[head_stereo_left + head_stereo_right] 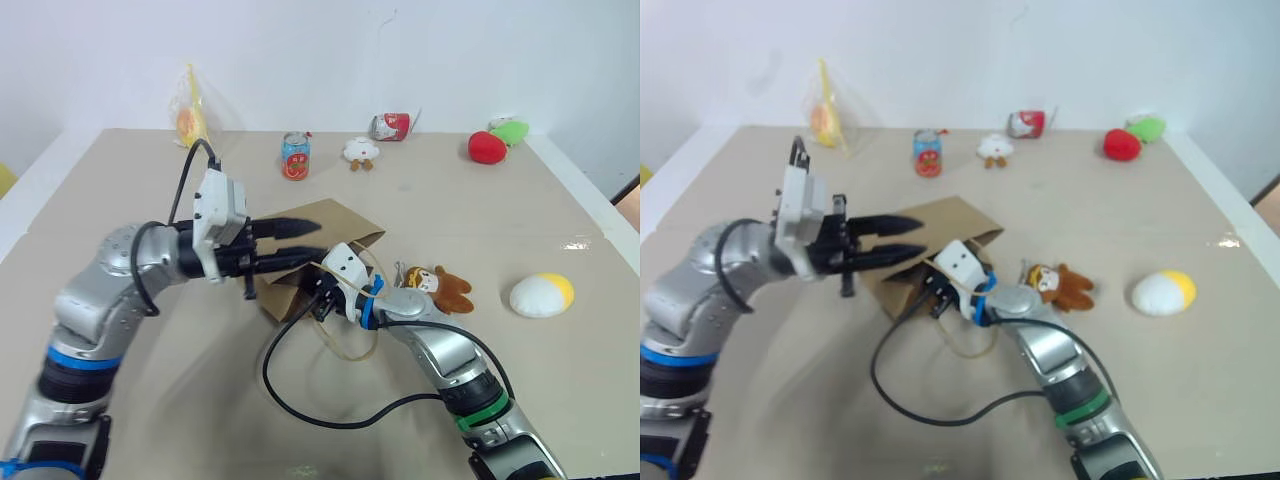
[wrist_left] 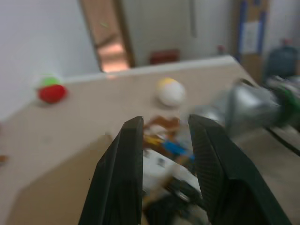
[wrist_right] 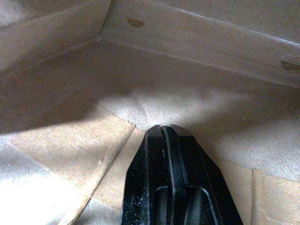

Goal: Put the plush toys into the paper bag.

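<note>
The paper bag [image 1: 310,250] lies on its side in the middle of the tabletop [image 1: 120,390], its mouth turned toward the near right, and the right gripper [image 3: 172,140] is pushed inside that mouth with its fingers pressed flat together, holding nothing; the right wrist view looks along them at the bag's creased brown inner walls, so the arm seems to be there to prop or spread the opening rather than to carry anything. One tan cord handle [image 1: 350,345] loops out loose over the tabletop beside that wrist. The left gripper [image 1: 300,240] hangs level just above the bag's upper side, pointing right, its fingers [image 2: 123,178] parted a moderate way with nothing between them, probably ready to catch the upper edge and lift the mouth wider. No toy is in the bag: the brown monkey plush [image 1: 440,287] lies just right of the bag's mouth, close against the right forearm, and the white-and-yellow egg plush [image 1: 541,295] sits further right, well apart from it. Along the far edge stand a red and blue drink can [image 1: 295,156], a small white plush [image 1: 360,151], a red-and-white packet [image 1: 391,126], a red plush [image 1: 487,147] with a green plush [image 1: 511,131] behind it, and a yellow bagged item [image 1: 190,110] at the far left. The can and the packet carry printing, but none of it can be read.
</note>
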You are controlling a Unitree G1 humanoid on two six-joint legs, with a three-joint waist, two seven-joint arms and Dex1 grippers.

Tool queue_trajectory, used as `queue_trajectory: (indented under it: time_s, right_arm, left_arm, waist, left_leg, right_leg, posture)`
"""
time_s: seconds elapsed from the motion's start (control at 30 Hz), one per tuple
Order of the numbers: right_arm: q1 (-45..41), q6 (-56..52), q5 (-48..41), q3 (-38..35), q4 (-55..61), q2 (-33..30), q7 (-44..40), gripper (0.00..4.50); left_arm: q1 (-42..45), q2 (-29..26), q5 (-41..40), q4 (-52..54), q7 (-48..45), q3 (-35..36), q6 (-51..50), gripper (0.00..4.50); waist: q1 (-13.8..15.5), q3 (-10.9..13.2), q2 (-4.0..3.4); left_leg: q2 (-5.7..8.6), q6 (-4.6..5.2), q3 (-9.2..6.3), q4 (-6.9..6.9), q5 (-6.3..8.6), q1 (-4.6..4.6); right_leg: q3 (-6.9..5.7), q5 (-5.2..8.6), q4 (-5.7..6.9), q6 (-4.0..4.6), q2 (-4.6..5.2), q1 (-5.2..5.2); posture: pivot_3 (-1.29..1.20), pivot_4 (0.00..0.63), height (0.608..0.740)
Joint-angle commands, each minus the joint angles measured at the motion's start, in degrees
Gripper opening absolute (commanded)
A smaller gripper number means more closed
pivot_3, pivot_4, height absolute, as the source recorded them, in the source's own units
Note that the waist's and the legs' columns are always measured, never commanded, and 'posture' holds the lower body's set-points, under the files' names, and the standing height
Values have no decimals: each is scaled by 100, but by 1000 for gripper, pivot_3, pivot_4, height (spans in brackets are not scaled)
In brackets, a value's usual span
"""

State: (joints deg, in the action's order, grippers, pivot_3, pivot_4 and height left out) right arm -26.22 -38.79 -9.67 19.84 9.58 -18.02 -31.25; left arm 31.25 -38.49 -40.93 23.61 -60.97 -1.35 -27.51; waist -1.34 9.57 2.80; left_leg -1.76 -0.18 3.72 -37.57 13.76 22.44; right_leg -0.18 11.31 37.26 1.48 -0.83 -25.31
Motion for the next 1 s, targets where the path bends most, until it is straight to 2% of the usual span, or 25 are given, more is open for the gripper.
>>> queue_trajectory:
  time_s: [0.03,0.4,0.83,0.97,1.0]
  right_arm:
    - [-28,7,-19,-124,265,-2,-41,0]
    - [7,-34,-13,-160,316,131,80,0]
    - [63,-37,-24,-185,385,173,163,0]
    - [51,-27,-11,-166,366,195,173,0]
    - [53,-26,-9,-161,373,189,167,0]
  left_arm:
    - [275,-147,139,151,-527,-106,329,1532]
    - [522,237,1873,-599,-894,-1283,1726,1532]
    - [943,812,2553,-1376,-851,-1457,2538,1532]
    - [984,974,2504,-1436,-1008,-1539,2589,1532]
    - [1050,1067,2290,-1402,-989,-1454,2421,1303]
  waist:
    - [4,0,0]
    - [0,0,0]
    - [1,0,0]
    - [2,0,0]
    - [2,0,0]
  left_leg:
    - [1,-1,0,-1,0,1]
    - [6,0,4,0,0,3]
    - [7,1,4,0,1,5]
    - [6,1,4,0,1,5]
    - [6,1,4,0,0,5]
  right_leg:
    - [0,0,0,0,0,0]
    - [7,-1,-3,-1,2,-1]
    - [7,-1,-4,-2,4,-1]
    - [7,-1,-3,-2,3,-1]
    - [7,-1,-3,-3,4,-1]
  posture:
    - [0,150,740]
    - [0,150,740]
    - [0,150,740]
    - [0,150,740]
    - [0,150,740]
